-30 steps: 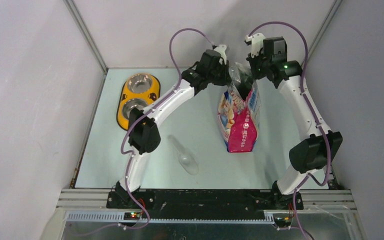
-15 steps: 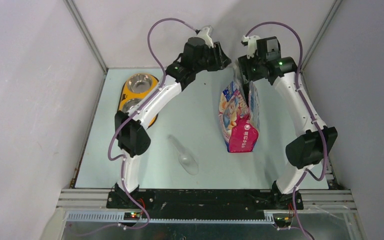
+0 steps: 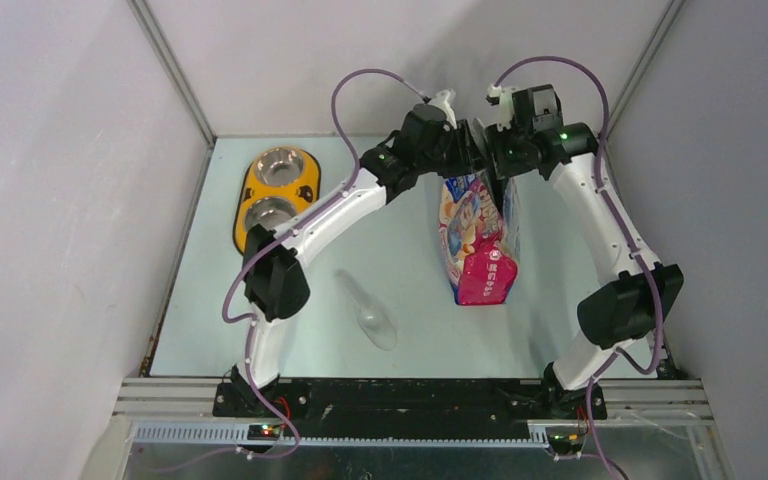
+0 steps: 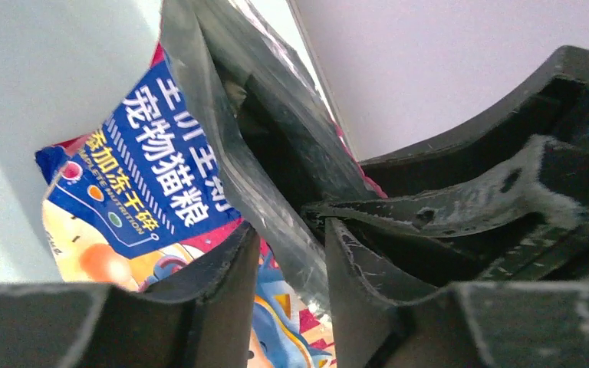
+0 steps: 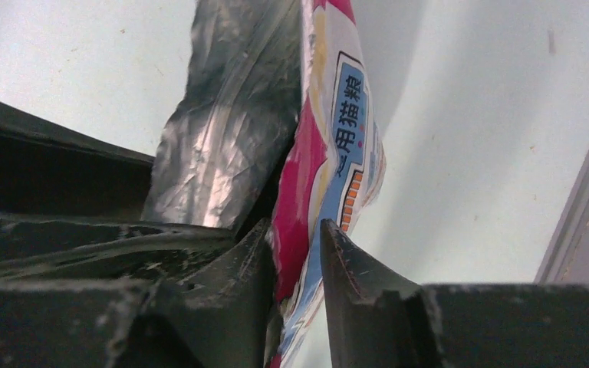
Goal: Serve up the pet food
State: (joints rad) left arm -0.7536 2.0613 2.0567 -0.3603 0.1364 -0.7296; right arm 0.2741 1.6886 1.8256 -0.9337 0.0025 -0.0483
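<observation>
The pink-blue cartoon-cat bag [image 3: 475,240] stands upright at the middle right of the table. My right gripper [image 3: 494,160] is closing on the bag's right wall [image 5: 337,138] near the rim. My left gripper [image 3: 468,150] is at the bag's top from the left. In the left wrist view its jaws [image 4: 290,230] straddle the silver-lined left wall [image 4: 222,146] with a visible gap, open. The bag's mouth looks dark inside. The pet food is hidden from every view.
A yellow stand with two steel bowls [image 3: 275,195] sits at the far left. A clear plastic scoop [image 3: 370,315] lies on the table in front of the left arm. The enclosure's back wall stands close behind both grippers.
My left gripper had pulled away to the left of the bag half a second ago; it has now come back to the bag's top. The right gripper has opened and is closing again.
</observation>
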